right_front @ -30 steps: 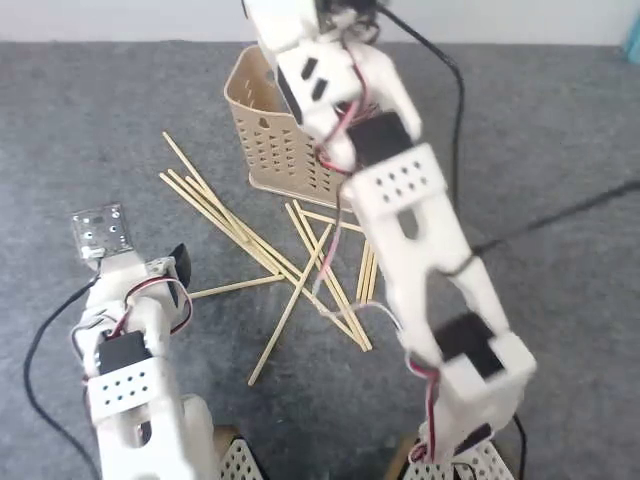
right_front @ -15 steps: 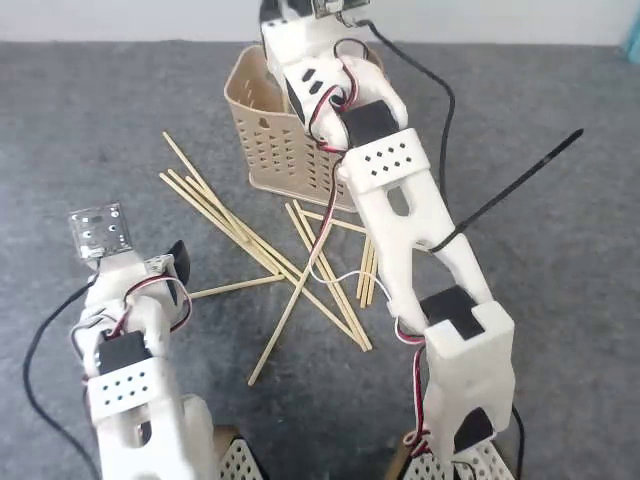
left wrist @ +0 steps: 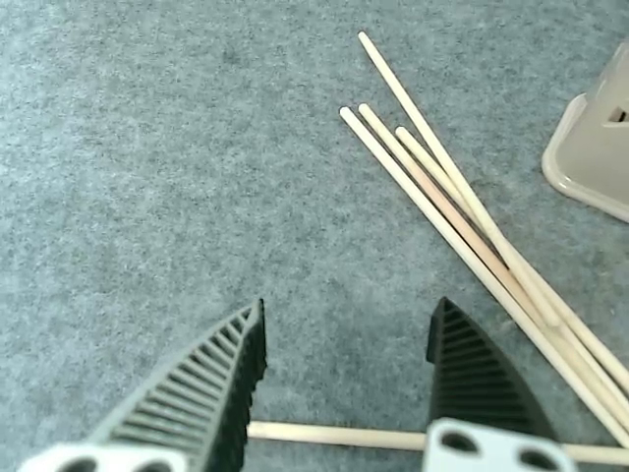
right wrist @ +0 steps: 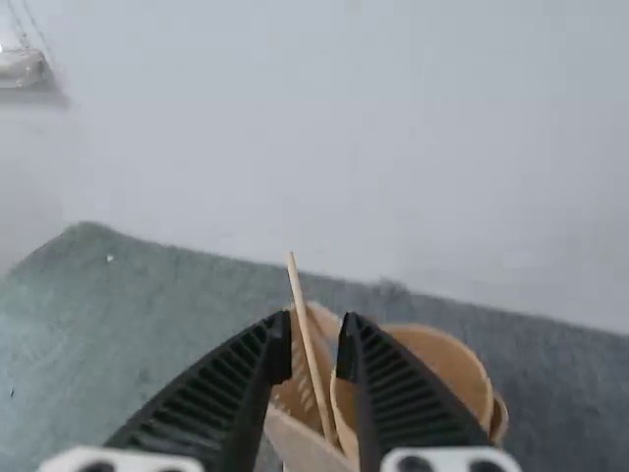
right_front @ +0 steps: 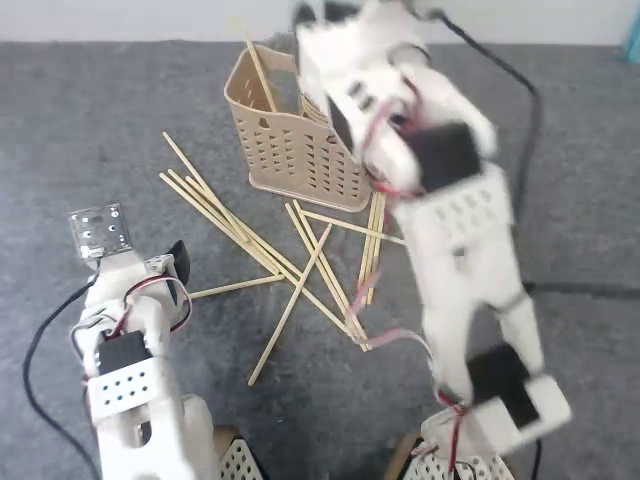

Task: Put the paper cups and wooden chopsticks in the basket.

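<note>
Many chopsticks (right_front: 250,249) litter the carpet (right_front: 100,120) beside the basket (right_front: 290,150); left jaws spread wide, right jaws barely parted above it.

White arms (right_front: 465,260), black servos (right_front: 125,352); left tool (left wrist: 351,307) black, ribbed.

A grey carpet (right_front: 90,110) with a short, rough pile covers the table. Behind its far edge stands a plain, pale wall (right wrist: 413,118). The light is soft and even, and shadows on the carpet are weak. A turquoise thing (right_front: 634,40) shows at the far right, cut off.
</note>
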Robot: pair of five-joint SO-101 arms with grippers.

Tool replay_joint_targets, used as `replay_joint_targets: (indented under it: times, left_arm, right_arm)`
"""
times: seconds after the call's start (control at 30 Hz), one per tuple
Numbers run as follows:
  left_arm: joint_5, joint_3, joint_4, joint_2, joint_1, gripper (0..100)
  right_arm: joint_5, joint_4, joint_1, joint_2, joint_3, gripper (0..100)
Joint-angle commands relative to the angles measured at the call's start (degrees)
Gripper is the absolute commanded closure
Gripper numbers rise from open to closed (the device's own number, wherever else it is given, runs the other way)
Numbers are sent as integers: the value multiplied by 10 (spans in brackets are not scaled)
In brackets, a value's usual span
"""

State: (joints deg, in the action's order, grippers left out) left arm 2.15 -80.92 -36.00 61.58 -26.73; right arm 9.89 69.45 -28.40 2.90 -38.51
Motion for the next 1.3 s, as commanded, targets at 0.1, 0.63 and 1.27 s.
replay_joint_targets:
  times: [0.1, 0.63, 1.27]
  left_arm:
    - [-4, 2, 14, 12, -2, 744]
    - [-4, -2, 13, 12, -2, 744]
    - [-4, -3, 12, 13, -2, 744]
  right_arm:
    - [8, 322, -6, 64, -20, 915]
    - [-130, 145, 52, 106, 556, 911]
    - [-472, -363, 171, 70, 846, 910]
